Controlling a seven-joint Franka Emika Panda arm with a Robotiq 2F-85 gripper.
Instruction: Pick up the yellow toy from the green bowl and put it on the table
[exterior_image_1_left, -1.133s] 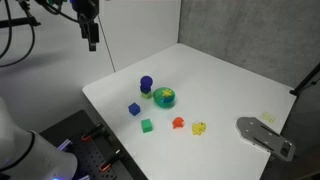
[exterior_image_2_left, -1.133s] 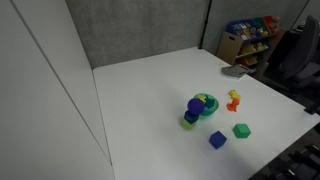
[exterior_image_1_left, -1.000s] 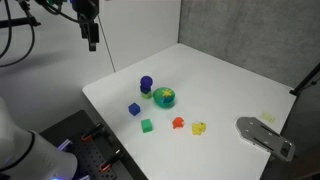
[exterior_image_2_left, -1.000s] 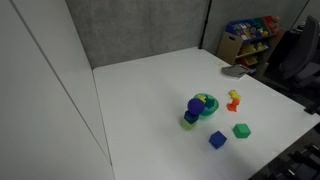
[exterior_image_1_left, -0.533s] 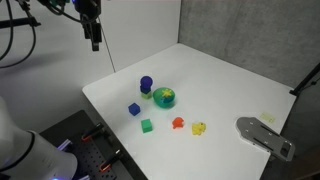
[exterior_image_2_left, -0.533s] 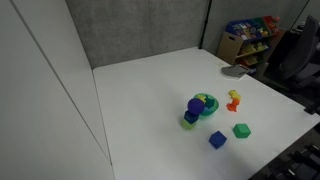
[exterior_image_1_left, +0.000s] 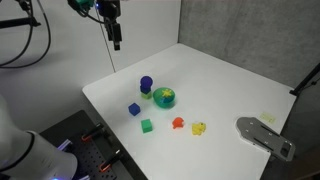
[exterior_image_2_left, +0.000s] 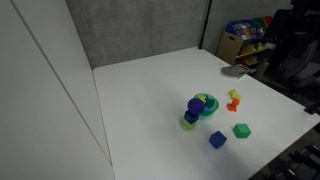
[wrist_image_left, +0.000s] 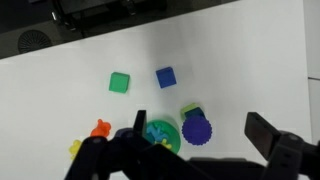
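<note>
The green bowl stands near the middle of the white table; it also shows in the exterior view and in the wrist view. The yellow toy lies inside it, seen small in the wrist view with bluish pieces beside it. My gripper hangs high above the table, roughly over the bowl. In the wrist view its fingers are wide apart and empty.
A dark blue cube with a purple ball on top stands against the bowl, on a green block. A blue cube, a green cube, an orange toy and a lumpy yellow toy lie around. A grey flat object sits at the table's edge.
My gripper has moved sideways toward the table, staying high. The toys and the bowl have not moved.
</note>
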